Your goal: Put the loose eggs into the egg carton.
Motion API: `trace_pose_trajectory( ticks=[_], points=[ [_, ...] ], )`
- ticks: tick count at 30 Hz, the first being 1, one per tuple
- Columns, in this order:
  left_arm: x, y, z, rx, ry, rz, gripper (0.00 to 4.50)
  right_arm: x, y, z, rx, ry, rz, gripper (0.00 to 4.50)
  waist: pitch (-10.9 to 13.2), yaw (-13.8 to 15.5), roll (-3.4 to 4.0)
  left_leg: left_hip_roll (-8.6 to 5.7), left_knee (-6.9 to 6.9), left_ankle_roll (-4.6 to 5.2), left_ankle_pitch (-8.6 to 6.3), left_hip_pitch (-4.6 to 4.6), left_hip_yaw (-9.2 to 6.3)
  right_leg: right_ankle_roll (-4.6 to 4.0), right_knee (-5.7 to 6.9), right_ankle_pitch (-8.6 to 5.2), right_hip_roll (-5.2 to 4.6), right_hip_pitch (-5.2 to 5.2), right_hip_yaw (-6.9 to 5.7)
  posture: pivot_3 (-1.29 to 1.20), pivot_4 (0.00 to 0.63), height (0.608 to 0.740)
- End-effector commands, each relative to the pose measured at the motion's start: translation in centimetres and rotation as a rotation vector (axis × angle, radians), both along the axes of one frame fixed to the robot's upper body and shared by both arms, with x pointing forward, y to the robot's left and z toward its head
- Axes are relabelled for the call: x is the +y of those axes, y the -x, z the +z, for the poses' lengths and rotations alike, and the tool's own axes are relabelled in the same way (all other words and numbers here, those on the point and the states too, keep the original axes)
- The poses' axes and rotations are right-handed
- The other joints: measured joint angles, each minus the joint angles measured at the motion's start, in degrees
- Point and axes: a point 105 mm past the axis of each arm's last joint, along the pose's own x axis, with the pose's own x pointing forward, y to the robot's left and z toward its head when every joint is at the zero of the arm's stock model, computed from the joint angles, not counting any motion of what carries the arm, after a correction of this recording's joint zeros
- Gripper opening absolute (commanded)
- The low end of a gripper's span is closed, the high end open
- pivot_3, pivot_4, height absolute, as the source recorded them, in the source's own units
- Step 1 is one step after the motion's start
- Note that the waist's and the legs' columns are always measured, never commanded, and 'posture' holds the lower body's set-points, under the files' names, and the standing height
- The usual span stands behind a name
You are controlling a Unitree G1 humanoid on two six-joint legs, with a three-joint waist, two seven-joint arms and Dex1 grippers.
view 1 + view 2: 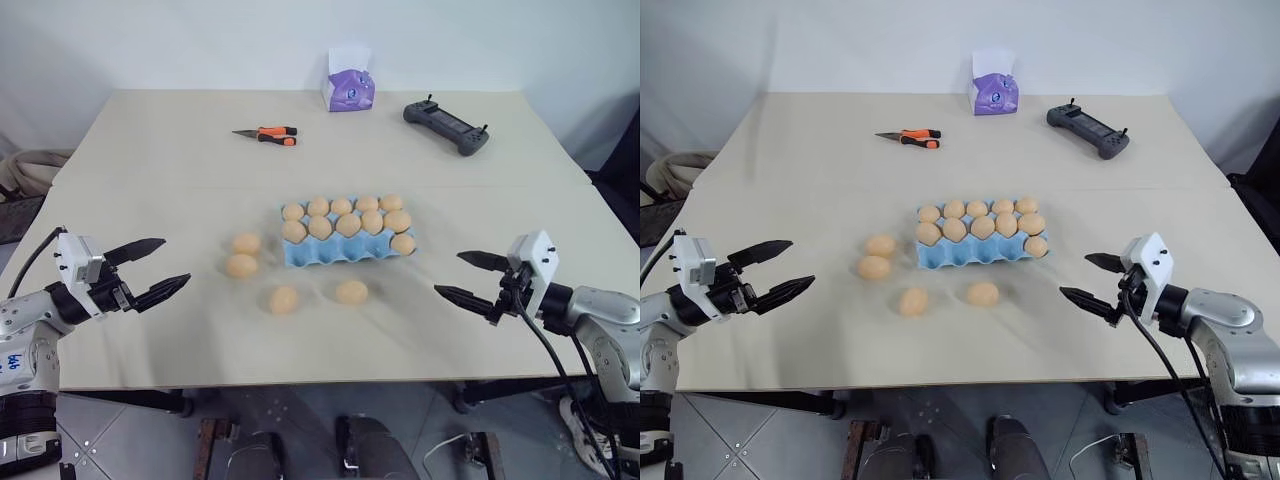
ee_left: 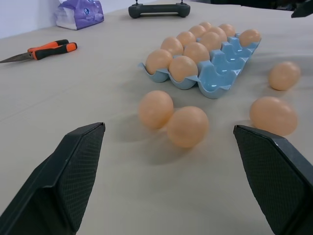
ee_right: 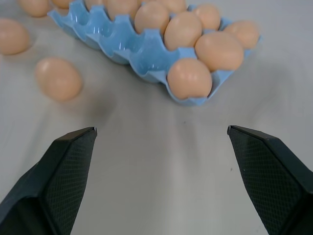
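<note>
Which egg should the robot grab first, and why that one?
Probably the left gripper should reach for the nearest of the loose eggs. Its jaws are open and empty, and that egg lies on the table right ahead of it. The egg carton has empty cups in its front row. Another egg touches this one, so it should go gently.

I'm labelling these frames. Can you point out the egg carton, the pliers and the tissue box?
egg carton (image 1: pixel 322 256): left eye view, on its bare blue front wall.
pliers (image 1: pixel 277 135): left eye view, on the orange handles.
tissue box (image 1: pixel 350 91): left eye view, on its purple front face.
</note>
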Motion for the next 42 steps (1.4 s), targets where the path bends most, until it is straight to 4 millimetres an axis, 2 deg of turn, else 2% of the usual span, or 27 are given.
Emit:
trace_pose_trajectory(
  ticks=[1,21,26,32,35,42],
  points=[
    [0.2,0.2,0.7,-0.031,-0.006,0.007,4.48,0.1,0.0,1.3,-0.048,-0.004,0.009,4.50,0.00,-0.06,0.00,0.00,0.01,0.00,0.00,0.00,0.00,0.00,0.00,0.00,0.00,0.00,0.00,0.00,0.150,0.740],
    [0.1,-0.4,1.0,-0.041,0.009,0.026,4.48,0.6,-0.2,1.7,-0.061,-0.035,-0.019,4.50,0.00,-0.02,0.00,0.01,0.00,0.00,0.00,0.00,0.00,0.00,0.00,0.00,0.00,0.00,0.00,0.00,0.150,0.740],
    [0.1,-0.4,1.0,-0.030,-0.016,0.021,4.48,2.6,-0.4,2.3,-0.054,-0.078,-0.082,4.50,0.00,-0.09,0.00,0.01,-0.01,-0.02,0.01,0.00,-0.02,0.00,0.03,0.00,0.00,-0.01,0.00,0.00,0.150,0.740],
    [-0.2,0.5,1.2,-0.049,0.014,-0.058,4.48,7.8,1.4,3.0,0.059,-0.143,0.008,4.50,0.00,-0.09,0.00,0.03,-0.06,-0.04,0.00,-0.01,-0.03,-0.02,-0.01,-0.01,0.00,-0.02,0.00,0.00,0.150,0.740],
    [-0.4,1.0,0.9,-0.050,0.027,-0.102,4.48,9.9,1.7,2.7,0.082,-0.101,0.037,4.50,0.00,-0.09,-0.01,0.01,-0.06,-0.02,-0.01,-0.02,-0.05,-0.03,-0.03,-0.02,-0.04,-0.02,-0.01,0.00,0.150,0.740],
    [-0.6,1.6,0.6,-0.056,0.055,-0.169,4.48,12.1,1.6,1.2,0.109,-0.017,0.076,4.50,-0.01,-0.04,-0.02,0.00,-0.12,0.00,-0.02,-0.10,-0.09,-0.07,-0.13,-0.04,-0.07,-0.06,-0.07,0.00,0.150,0.740]
  ],
)
